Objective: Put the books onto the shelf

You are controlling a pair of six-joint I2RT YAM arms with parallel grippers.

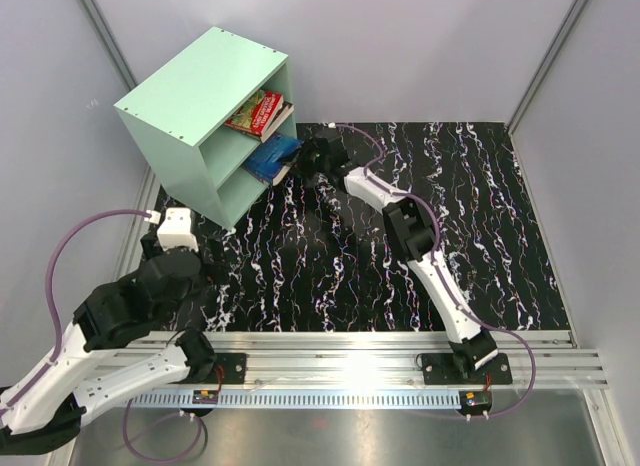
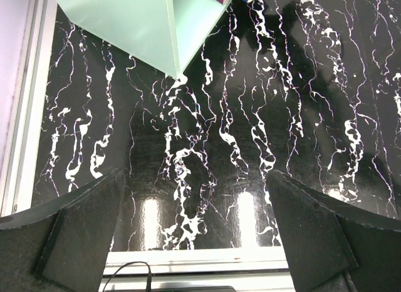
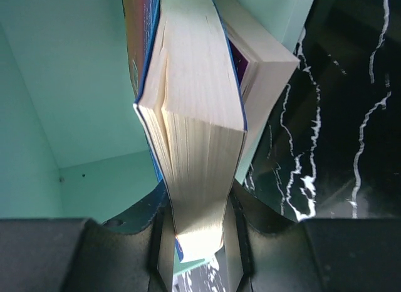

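Right pincer [image 3: 199, 224] clamps the blue book [image 3: 194, 141] at the lower mouth of the shelf [image 3: 75, 85]; released early, it may slide out; left pincer [image 2: 197, 210] gapes.

**A:** What closes the place in?

**B:** Pale grey walls [image 1: 420, 46] on three sides, plain and matt; slim metal posts [image 1: 105, 31] run up the two far corners.

**A:** And underneath?

**B:** A table top [image 1: 300, 276] in glossy black, streaked all over with white marble-like veins; along its near edge lie silver aluminium rails [image 1: 330, 348]; nearer again, a sheet of brushed metal [image 1: 350, 436].

**A:** How is the light?

**B:** Bright and even; a glare [image 1: 375, 369] sits on the rails; in the left wrist view two soft white reflections [image 2: 149, 220] shine on the black top, close to its edge.
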